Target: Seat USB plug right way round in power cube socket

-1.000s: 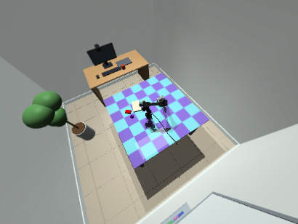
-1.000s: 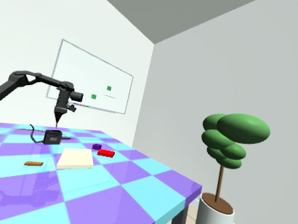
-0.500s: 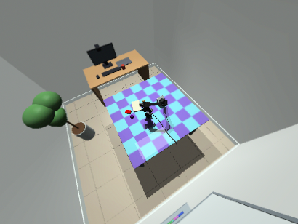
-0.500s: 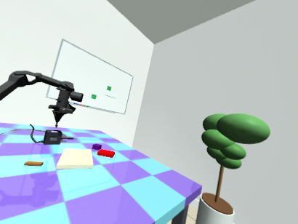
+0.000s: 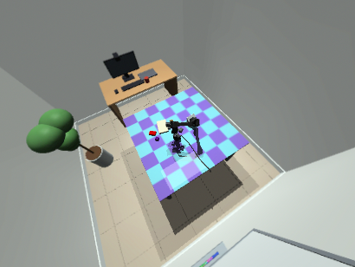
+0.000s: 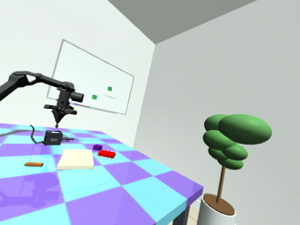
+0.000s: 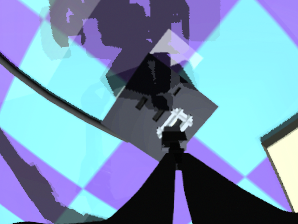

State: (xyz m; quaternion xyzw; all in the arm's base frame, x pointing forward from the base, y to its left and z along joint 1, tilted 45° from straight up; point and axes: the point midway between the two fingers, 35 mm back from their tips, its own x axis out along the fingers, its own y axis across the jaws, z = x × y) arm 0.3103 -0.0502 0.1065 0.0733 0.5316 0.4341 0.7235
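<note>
The black power cube [image 6: 53, 138] [image 7: 132, 120] stands on the checkered table, and its top shows several dark slots in the wrist view. A pale-outlined socket [image 7: 175, 120] is at the top's near side. My gripper [image 6: 57, 122] [image 7: 176, 160] points down and is shut on the small dark USB plug [image 6: 57, 126] [image 7: 173, 138]. The plug is out of the socket, a little above the cube with a slim gap in the exterior view. In the wrist view it lies just below the socket outline. Which way round the plug faces I cannot tell.
A cable [image 6: 33, 135] [image 7: 60, 100] runs from the cube. A cream pad [image 5: 162, 126] [image 6: 76, 159], a red block [image 5: 152, 133] [image 6: 107, 154], a purple block [image 5: 157, 139] [image 6: 97, 147] and an orange bar [image 6: 34, 164] lie on the table [image 5: 186, 173].
</note>
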